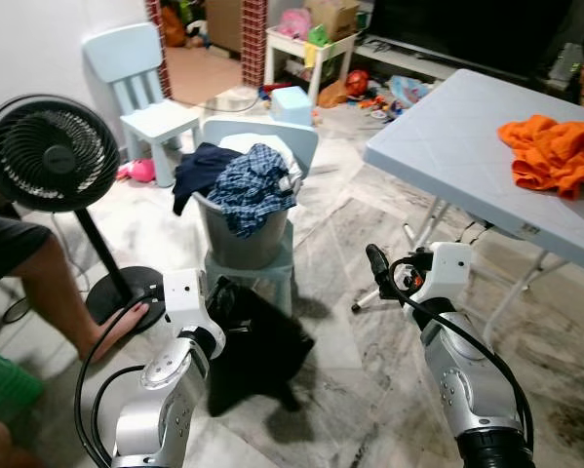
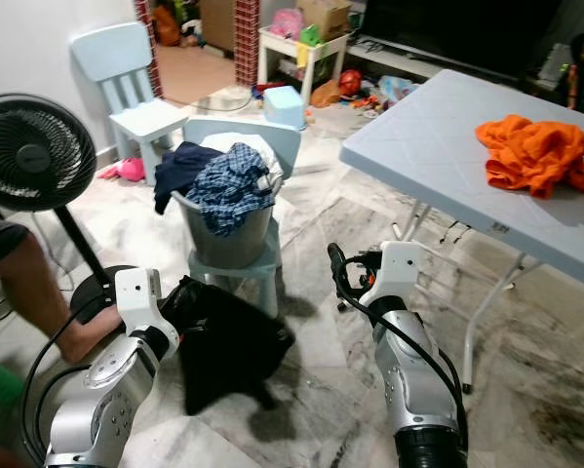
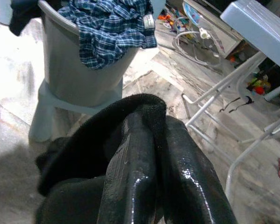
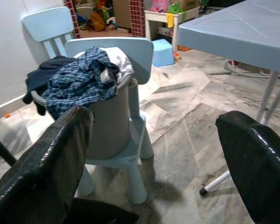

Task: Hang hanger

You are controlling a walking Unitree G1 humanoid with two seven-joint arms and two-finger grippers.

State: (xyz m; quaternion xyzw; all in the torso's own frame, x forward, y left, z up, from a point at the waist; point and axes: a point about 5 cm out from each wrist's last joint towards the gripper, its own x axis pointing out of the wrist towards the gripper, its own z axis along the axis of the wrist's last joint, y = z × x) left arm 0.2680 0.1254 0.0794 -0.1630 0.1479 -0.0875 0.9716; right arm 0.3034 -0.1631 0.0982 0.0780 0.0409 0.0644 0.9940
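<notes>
A black garment [image 1: 257, 346] hangs clear of the marble floor in front of me, with my left gripper [image 3: 156, 123] shut on it; the cloth drapes over the closed fingers. My right gripper [image 1: 379, 265] is held at about the same height to the right, with nothing between its fingers [image 4: 51, 158], which stand wide apart. Just beyond the garment, a grey laundry basket [image 1: 238, 239] stands on a small light-blue chair [image 1: 277, 268]. A blue plaid shirt [image 1: 253, 185] and a dark navy garment [image 1: 199, 166] spill over its rim.
A white folding table [image 1: 457, 146] with an orange cloth [image 1: 555, 151] stands at the right, its legs reaching the floor near my right arm. A black pedestal fan [image 1: 48, 151] and a person's bare leg [image 1: 53, 283] are at the left. A second light-blue chair [image 1: 140, 88] stands farther back.
</notes>
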